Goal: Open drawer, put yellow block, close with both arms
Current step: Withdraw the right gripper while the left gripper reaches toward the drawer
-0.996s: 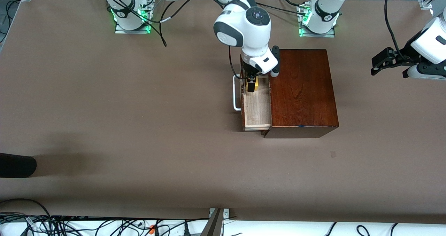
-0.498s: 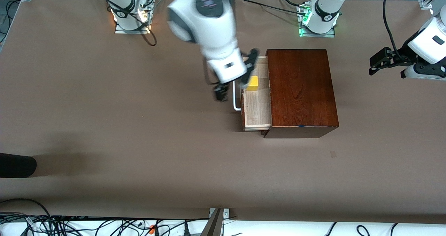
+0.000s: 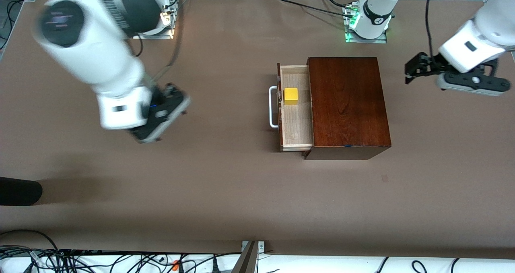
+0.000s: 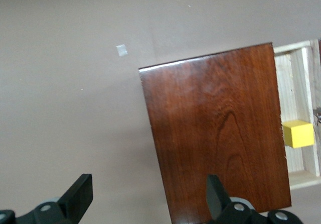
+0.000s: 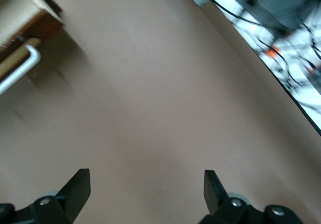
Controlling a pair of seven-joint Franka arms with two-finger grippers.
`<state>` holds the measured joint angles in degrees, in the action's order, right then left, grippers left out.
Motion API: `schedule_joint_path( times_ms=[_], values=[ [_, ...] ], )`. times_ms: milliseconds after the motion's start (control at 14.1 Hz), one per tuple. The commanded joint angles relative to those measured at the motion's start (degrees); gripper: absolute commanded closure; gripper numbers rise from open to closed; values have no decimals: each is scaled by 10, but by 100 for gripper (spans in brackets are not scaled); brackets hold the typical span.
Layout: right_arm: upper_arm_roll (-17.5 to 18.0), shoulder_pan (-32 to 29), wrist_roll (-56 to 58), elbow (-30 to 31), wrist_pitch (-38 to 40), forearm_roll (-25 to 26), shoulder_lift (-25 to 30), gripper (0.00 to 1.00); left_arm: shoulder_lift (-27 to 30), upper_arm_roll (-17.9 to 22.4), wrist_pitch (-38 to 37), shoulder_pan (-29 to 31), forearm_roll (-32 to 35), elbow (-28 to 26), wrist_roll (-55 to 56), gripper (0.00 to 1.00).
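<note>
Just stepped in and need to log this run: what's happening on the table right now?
The drawer of the wooden box stands pulled out, with the yellow block lying loose inside it. Neither arm holds anything. The right gripper, jaws open, is over bare table toward the right arm's end. The left gripper, jaws open too, hangs past the box toward the left arm's end. The drawer is not yet closed.

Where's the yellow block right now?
In the front view the yellow block sits in the open drawer, in the part farther from the front camera, between the white handle and the wooden box. Neither gripper touches it.
</note>
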<state>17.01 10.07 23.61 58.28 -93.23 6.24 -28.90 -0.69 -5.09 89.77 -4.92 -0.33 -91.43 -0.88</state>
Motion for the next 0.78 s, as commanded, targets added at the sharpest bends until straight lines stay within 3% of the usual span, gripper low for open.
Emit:
schedule_joint_path(
  times_ms=[0,214,498,712],
  values=[
    [7,-40,0,15,49,-11,36,0,-2,-33,-12,2,-17,2,-8,0],
    [-21,-56,-8,52,67,-33,90,0,-5,-96,-11,0,-18,2,-8,0],
    [-79,-58,-27,203,24,-67,206,0,-35,-198,5,-3,-18,8,-14,0],
    [-101,-58,-108,300,8,-67,277,0,-117,-274,34,-4,-21,40,-57,0]
  ],
)
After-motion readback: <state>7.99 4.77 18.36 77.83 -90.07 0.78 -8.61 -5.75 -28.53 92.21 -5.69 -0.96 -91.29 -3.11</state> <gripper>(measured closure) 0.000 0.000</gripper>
